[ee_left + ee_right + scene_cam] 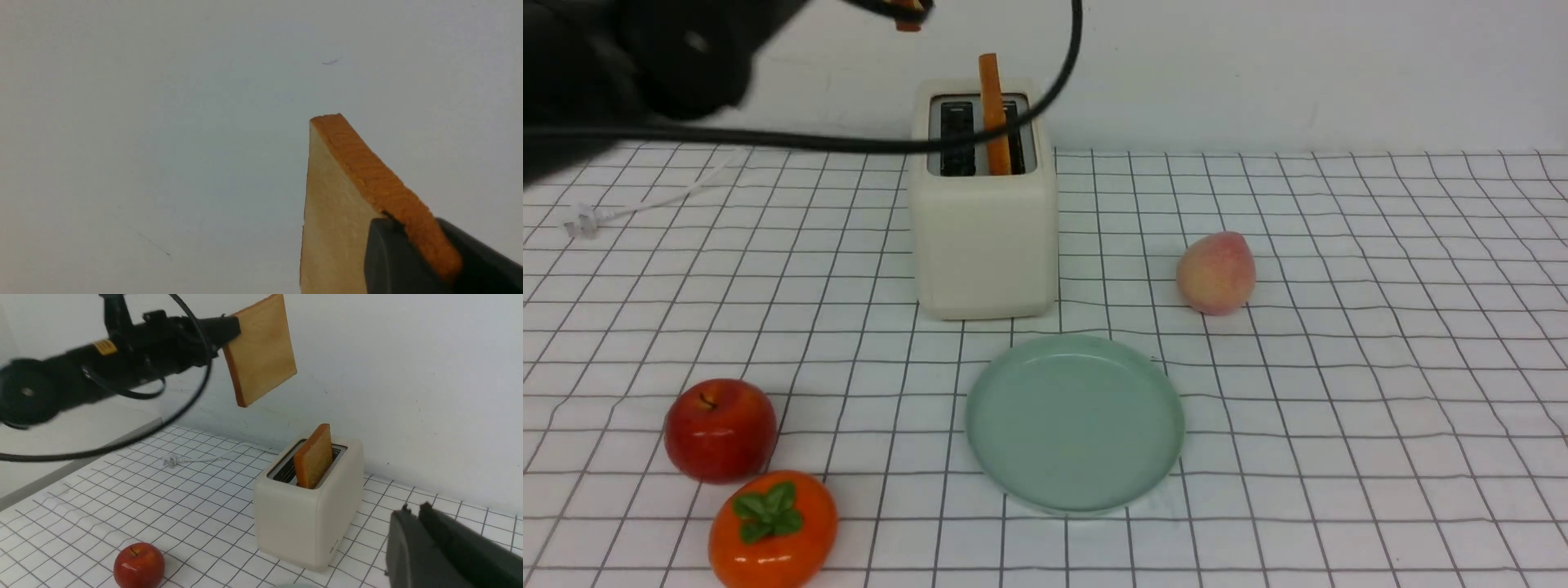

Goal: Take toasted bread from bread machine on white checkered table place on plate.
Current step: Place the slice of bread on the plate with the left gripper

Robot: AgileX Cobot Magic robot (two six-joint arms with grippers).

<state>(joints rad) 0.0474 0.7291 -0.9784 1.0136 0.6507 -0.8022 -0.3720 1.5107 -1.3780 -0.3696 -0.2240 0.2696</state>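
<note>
Clamped on a toast slice (261, 351) high above the toaster (310, 522), the left gripper (231, 330) should lay it flat on the plate (1075, 425).

Nothing in these views can be read as a word, brand, number or sign. Two marks might carry print. One is a small yellow label (104, 347) on the left arm (135, 361), seen in the right wrist view; it is blurred and its print is illegible. The other is a tiny grey mark (333, 550) low on a side wall of the bread machine (302, 522), near its bottom corner, too small to make out. The front view shows no lettering on the bread machine's facing wall, and the left wrist view shows no writing at all.
</note>
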